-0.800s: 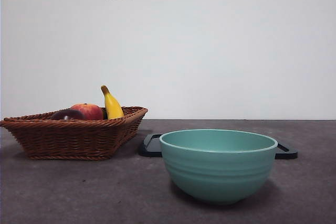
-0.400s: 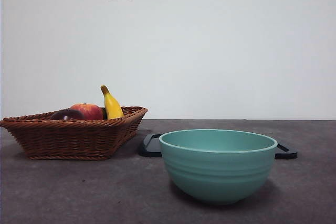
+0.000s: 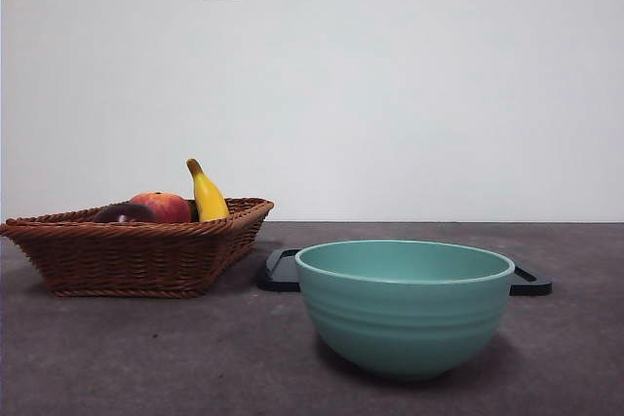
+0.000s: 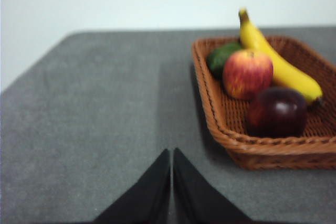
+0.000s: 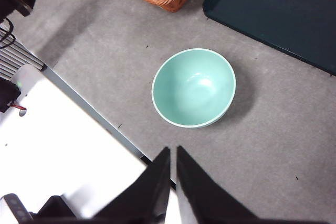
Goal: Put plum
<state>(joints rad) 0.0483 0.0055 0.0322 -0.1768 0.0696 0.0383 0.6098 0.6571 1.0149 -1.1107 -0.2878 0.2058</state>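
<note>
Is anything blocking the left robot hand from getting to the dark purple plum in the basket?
Only the basket's woven rim stands between the left gripper and the plum. The plum lies uncovered at the basket's near edge, the red-orange fruit and banana behind it.

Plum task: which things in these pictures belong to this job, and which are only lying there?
Belong to the job:
- plum, in the wicker basket
- left gripper, shut, nearest the basket

Only lying there:
- red-orange fruit, banana and a green item, same basket
- green bowl
- dark tray
- right gripper, shut
</note>
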